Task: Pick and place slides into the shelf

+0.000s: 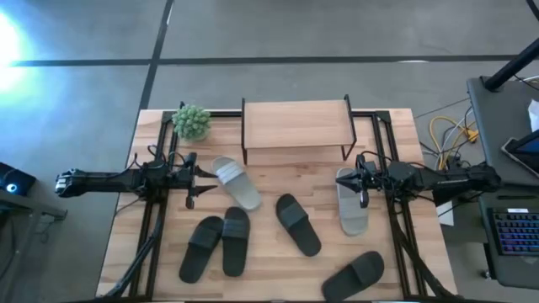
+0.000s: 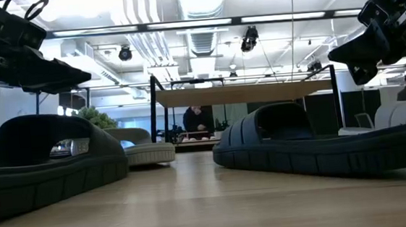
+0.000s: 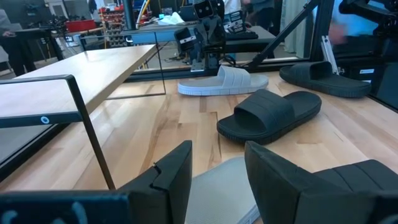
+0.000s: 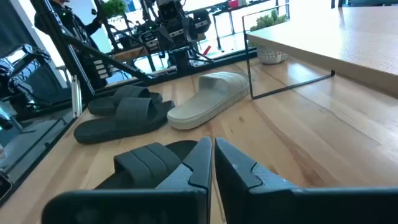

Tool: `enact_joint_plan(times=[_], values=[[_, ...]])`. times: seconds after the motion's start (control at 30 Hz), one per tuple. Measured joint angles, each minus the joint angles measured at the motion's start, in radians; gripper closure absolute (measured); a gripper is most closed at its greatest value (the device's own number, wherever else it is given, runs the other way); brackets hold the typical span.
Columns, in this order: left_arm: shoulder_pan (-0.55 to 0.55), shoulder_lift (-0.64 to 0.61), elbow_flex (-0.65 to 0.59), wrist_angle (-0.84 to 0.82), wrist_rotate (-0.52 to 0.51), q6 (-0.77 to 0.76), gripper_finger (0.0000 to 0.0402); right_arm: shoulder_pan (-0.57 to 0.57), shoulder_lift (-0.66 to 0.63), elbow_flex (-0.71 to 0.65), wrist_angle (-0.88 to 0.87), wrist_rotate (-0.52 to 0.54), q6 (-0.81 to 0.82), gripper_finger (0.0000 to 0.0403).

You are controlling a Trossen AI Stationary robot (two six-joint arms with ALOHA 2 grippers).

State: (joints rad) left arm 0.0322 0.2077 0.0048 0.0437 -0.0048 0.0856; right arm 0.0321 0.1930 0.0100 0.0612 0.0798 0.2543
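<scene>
The shelf (image 1: 295,124) stands at the table's far middle, its wooden board on thin black legs. Two light grey slides lie flat on their soles: one (image 1: 236,182) by my left gripper (image 1: 192,180), the other (image 1: 352,202) under my right gripper (image 1: 362,181). The black slides lie nearer: a pair (image 1: 221,246) at near left, one (image 1: 299,224) in the middle, one (image 1: 354,274) at near right. My left gripper (image 3: 217,174) is open and hovers over one end of its grey slide (image 3: 227,186). My right gripper (image 4: 212,163) is shut. Both hang above the table in the low view.
A small green plant (image 1: 192,122) stands left of the shelf, at the far left corner. Black metal rails run along both table sides under the arms. Bare wood shows between the shelf's front and the slides. People and workbenches show in the room beyond.
</scene>
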Motion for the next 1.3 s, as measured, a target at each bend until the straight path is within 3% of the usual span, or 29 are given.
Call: enact_joint_plan(times=[0.87,0.97,1.1,1.13,1.2,1.3], values=[[0.0,0.0,0.0,0.0,0.002,0.0,0.0268,0.0,0.0,0.0,0.005,0.0,0.005,0.039],[0.0,0.001,0.0,0.0,0.001,0.0,0.0268,0.0,0.0,0.0,0.007,-0.001,0.143,0.039],[0.0,0.0,0.0,0.0,-0.001,0.0,0.0268,0.0,0.0,0.0,0.039,-0.035,0.648,0.039],[0.0,0.0,0.0,0.0,-0.001,0.0,0.0268,0.0,0.0,0.0,0.049,-0.001,0.702,0.039],[0.0,0.001,0.0,0.0,-0.001,0.002,0.0268,0.0,0.005,-0.001,0.099,0.042,0.753,0.039],[0.0,0.001,0.0,0.0,-0.053,0.071,0.0268,0.003,0.014,-0.001,0.374,-0.06,0.65,0.039]])
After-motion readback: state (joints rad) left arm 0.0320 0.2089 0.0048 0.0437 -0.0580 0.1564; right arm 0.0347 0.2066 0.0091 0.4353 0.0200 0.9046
